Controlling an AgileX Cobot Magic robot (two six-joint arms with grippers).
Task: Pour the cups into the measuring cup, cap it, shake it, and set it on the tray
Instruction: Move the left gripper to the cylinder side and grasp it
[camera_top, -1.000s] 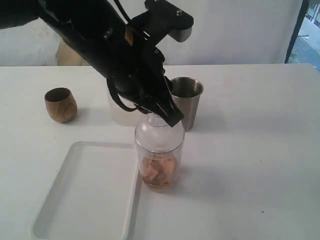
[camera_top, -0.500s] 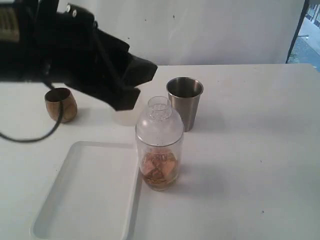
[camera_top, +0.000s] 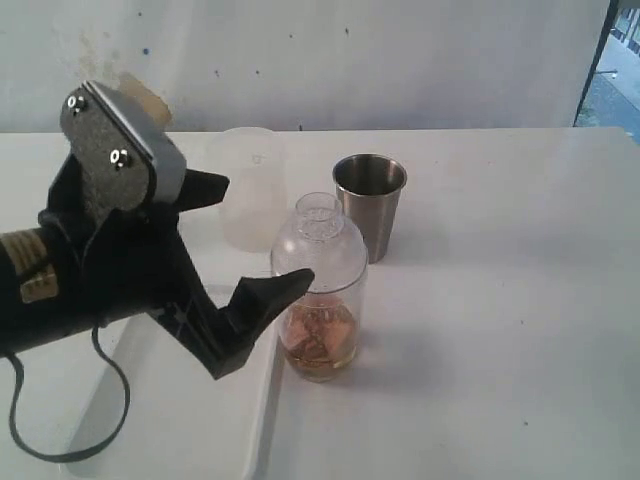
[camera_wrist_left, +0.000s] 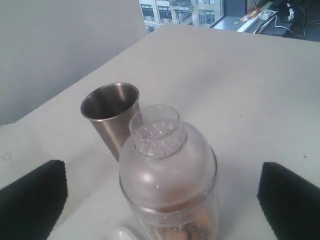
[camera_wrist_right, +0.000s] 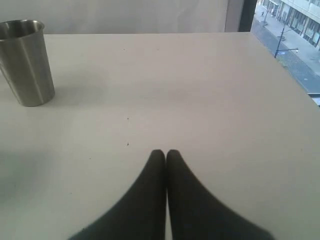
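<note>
- We see our left gripper (camera_top: 267, 228) with its black jaws wide apart, either side of the clear, straight-sided plastic measuring cup (camera_top: 318, 325), touching nothing.
- That cup, capped with a clear domed lid (camera_top: 320, 245), stands on the white table (camera_top: 500, 300) just beside the shallow white rectangular tray (camera_top: 264, 415).
- Our right gripper (camera_wrist_right: 166, 152) is pressed together, empty.

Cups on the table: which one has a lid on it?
The clear measuring cup, capped by a domed lid; the steel tumbler and the frosted cup carry none.
</note>
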